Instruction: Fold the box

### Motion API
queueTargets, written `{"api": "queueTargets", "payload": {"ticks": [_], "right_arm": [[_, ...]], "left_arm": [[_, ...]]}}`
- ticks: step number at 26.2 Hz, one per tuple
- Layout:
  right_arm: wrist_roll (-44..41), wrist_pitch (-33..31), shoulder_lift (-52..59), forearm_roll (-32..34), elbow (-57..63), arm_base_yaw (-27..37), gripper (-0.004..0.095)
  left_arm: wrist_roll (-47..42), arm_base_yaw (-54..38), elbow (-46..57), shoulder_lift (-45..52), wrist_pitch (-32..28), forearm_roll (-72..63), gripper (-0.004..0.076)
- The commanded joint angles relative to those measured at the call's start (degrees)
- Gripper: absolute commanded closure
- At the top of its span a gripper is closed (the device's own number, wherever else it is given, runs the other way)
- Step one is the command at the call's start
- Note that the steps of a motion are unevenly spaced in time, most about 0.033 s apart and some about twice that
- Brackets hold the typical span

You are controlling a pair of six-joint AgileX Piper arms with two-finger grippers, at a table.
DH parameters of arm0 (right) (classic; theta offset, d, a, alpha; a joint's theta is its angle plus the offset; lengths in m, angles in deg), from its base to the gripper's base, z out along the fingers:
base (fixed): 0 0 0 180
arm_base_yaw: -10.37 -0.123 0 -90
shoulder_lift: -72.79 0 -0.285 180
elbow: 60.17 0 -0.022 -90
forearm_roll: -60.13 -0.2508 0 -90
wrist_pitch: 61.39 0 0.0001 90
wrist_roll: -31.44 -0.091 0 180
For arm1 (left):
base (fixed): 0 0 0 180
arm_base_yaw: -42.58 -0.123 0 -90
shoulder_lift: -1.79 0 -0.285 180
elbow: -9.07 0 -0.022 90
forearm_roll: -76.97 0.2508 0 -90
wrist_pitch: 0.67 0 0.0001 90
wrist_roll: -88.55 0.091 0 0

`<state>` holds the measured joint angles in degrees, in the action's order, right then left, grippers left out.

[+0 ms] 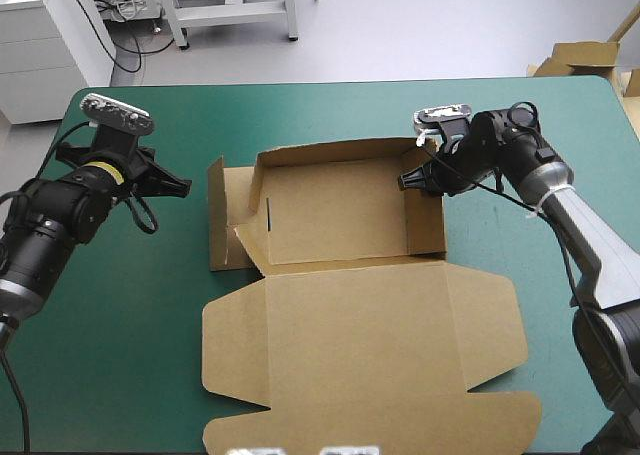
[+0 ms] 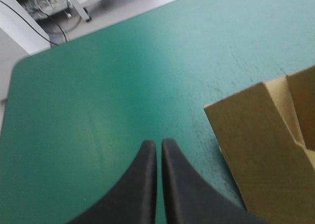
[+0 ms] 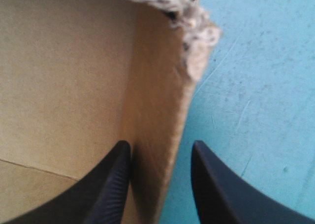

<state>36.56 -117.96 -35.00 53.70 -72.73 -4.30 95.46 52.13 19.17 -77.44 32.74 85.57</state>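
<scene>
Brown cut-board box (image 1: 350,315) at middle of teal-green table cover (image 1: 110,335). Tray part has far and right walls raised, left-side flaps splayed outward, lid panel flat on near side. Right black-finned gripper (image 1: 408,181) at box's right wall near far corner, fingers parted, one inside, one outside, wall between. Left black-finned gripper (image 1: 182,186) left of box, apart from it, fingers pressed together, nothing held.

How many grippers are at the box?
1. The right gripper straddles the right wall of the box, fingers apart. The left gripper, shut, is over the teal-green cover beside the box.
</scene>
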Motion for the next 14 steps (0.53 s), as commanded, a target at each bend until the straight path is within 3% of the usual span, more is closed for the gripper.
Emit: {"api": "queueTargets", "payload": {"ticks": [1, 14], "right_arm": [[0.6, 2.5, 2.5, 0.7, -3.2, 0.0, 0.0391], [0.1, -4.9, 2.3, 1.6, -13.1, 0.0, 0.0398]], "left_arm": [[7.9, -5.0, -2.0, 0.8, -0.3, -12.9, 0.0708], [13.6, -22.1, -2.0, -4.7, 11.3, -32.0, 0.0708]]}}
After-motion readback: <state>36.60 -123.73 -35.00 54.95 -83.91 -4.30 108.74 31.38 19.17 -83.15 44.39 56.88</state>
